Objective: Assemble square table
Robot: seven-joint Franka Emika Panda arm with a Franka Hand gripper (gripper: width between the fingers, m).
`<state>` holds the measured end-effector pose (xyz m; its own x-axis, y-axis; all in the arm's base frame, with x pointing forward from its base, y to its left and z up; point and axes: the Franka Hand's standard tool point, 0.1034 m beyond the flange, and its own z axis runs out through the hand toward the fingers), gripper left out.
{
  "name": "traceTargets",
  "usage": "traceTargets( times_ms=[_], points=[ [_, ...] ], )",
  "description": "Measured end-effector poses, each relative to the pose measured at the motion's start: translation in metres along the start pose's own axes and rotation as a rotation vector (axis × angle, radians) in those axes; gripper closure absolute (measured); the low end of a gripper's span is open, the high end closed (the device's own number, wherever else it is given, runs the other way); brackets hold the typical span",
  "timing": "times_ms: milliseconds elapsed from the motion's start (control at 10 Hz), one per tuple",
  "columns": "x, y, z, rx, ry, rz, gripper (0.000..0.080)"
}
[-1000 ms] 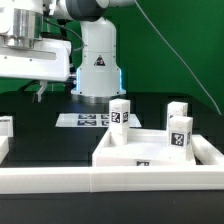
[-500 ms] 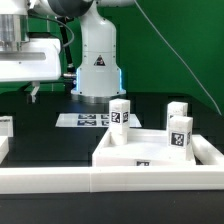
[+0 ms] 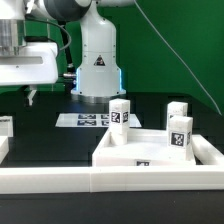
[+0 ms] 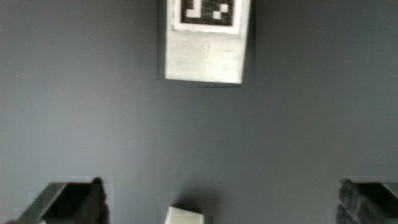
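Exterior view: fingers (image 3: 33,97) hang at that view's left above black tabletop (image 3: 45,135), nothing held. Square slab (image 3: 155,152) with upright legs (image 3: 120,113) sits well apart, toward view's right.

Wrist view: fingers (image 4: 71,200) spread wide, empty. Loose leg (image 4: 206,40) lies flat ahead of them, long axis pointing away from fingers, tag end far.

— What is the tabletop (image 3: 150,152) looking like up close?

— It is showing as smooth white plastic with a soft sheen, and the legs (image 3: 120,113) standing on it are looking like the same plastic, each wearing a printed black-and-white tag with a matt, paper-like face.

— And the desk (image 3: 50,135)?

— Its black top is reading matt and even. In the wrist view, one leg (image 4: 206,40) is lying on that dull, dark surface.

— The marker board (image 3: 88,120)?

— It is appearing thin, flat, white and matt. The robot base (image 3: 98,62) behind is gleaming, a glossy white shell.
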<state>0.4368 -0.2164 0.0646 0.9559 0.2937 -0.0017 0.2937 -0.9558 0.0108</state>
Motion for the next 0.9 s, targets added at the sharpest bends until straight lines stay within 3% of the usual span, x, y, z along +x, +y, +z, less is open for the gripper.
traceTargets(
  times_ms=[300,600,700,900],
  points=[
    [-0.008,-0.001,0.014,0.006,-0.031,0.004,0.0150],
    [-0.005,-0.005,0.014,0.017,-0.053,0.024,0.0150],
    [-0.003,-0.012,0.017,0.041,-0.116,0.035,0.0150],
    [0.005,-0.008,0.026,0.045,-0.231,0.030,0.0150]
  ],
)
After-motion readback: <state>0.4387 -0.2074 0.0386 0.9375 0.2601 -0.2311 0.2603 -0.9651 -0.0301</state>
